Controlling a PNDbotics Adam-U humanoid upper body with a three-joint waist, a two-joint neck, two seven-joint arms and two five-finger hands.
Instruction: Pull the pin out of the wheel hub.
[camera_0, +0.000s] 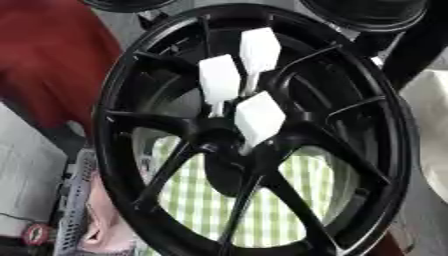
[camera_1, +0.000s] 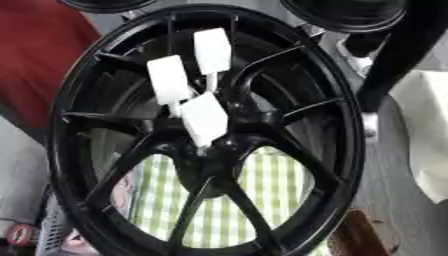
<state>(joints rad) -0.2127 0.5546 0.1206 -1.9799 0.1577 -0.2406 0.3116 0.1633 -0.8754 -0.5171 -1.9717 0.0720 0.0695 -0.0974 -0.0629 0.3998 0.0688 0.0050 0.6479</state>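
Backdrop: green-and-white checked cloth showed through the lower gaps between the spokes; grey floor lay along the right side.
Wheel: a glossy black wheel lay nearly flat, face up, and filled most of both views; its thin spokes ran in pairs from the rim to the hub.
Pins: three white flat tabs sat close together around the hub. One pin lay right over the centre; a second stood up and to its left; a third rose highest, just beside the second. Each narrowed to a thin stem pointing toward the hub. Whether the stems were seated in holes could not be made out.
Hands: neither robot hand showed in either view, so whether fingers were apart or together could not be told.
Surroundings: a large red shape filled the upper left behind the rim. Two dark round objects sat at the top edge. A grey basket with something pink in it lay at lower left. A pale bag-like mass lay at the right edge.
Obstructions: the spokes crossed just behind the pins; nothing covered the pins from the front.
Edges and room: the rim nearly reached the top and bottom edges; the front face of the hub lay open.
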